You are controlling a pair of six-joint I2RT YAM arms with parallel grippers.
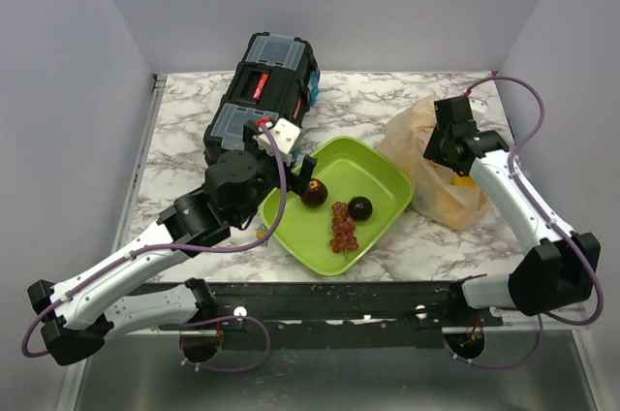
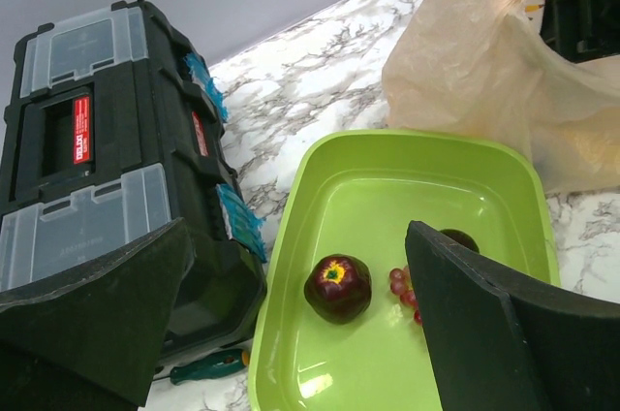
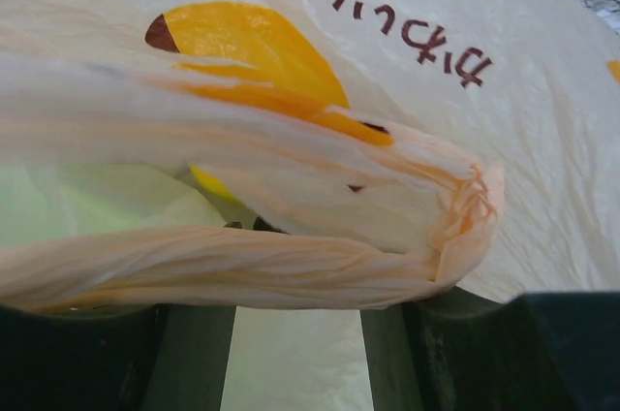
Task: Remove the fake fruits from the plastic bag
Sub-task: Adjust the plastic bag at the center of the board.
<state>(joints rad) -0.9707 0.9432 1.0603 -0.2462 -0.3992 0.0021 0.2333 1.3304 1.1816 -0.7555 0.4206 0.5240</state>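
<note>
The plastic bag (image 1: 441, 173) lies crumpled on the marble worktop (image 1: 184, 130) at the right of the overhead view, just beside the right corner of the lime-green tray (image 1: 378, 173). A yellow fruit (image 1: 463, 179) shows at the bag's near side, below the right arm's wrist. Three fruits lie in the tray: a dark maroon fruit (image 1: 315, 192) near its left edge, a second maroon one (image 1: 359, 207) further right, and a red grape bunch (image 1: 343, 229) between and below them.

The right tool (image 1: 444, 151) is down at the top of the bag. In its wrist view a twisted, bunched edge of the film lies across just above the fingers (image 3: 504, 353), with plastic in the gap between them; I cannot tell whether it is clamped.

The left tool (image 2: 295, 237) hangs over the tray's left side, jaws wide and holding nothing. Left of it stands a black toolbox (image 1: 262, 91), with a teal-handled screwdriver (image 2: 208, 367) on the worktop at its foot.
</note>
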